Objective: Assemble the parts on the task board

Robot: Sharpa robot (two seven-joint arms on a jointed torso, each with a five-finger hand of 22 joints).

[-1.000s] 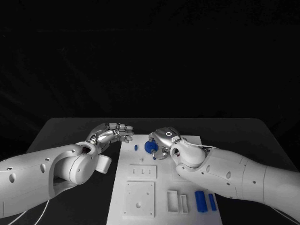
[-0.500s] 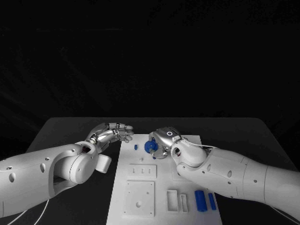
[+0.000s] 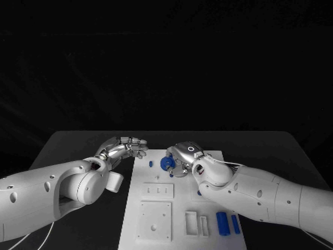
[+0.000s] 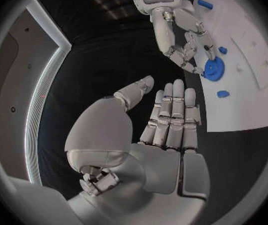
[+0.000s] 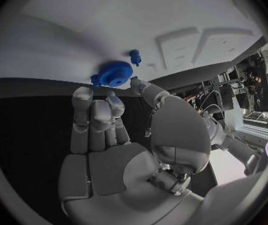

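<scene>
Blue gear (image 3: pixel 166 163) sits at the far end of the task board (image 3: pixel 155 219), right hand (image 3: pixel 183 158) at it, fingers (image 5: pixel 113 100) touching its rim; whether they truly grip it, I cannot tell. Risk: a loose hold could tip or skid the gear off its seat. Left hand (image 3: pixel 126 147) hovers just off the board over the desk (image 3: pixel 76 148), fingers held straight together, empty.

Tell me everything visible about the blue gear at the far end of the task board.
The blue gear is a round toothed wheel of matte blue plastic with a raised hub, lying flat on the white task board near its far end. The right hand reaches to it, fingertips at its rim; whether they grip it cannot be told. A small blue peg stands apart beside it.
</scene>
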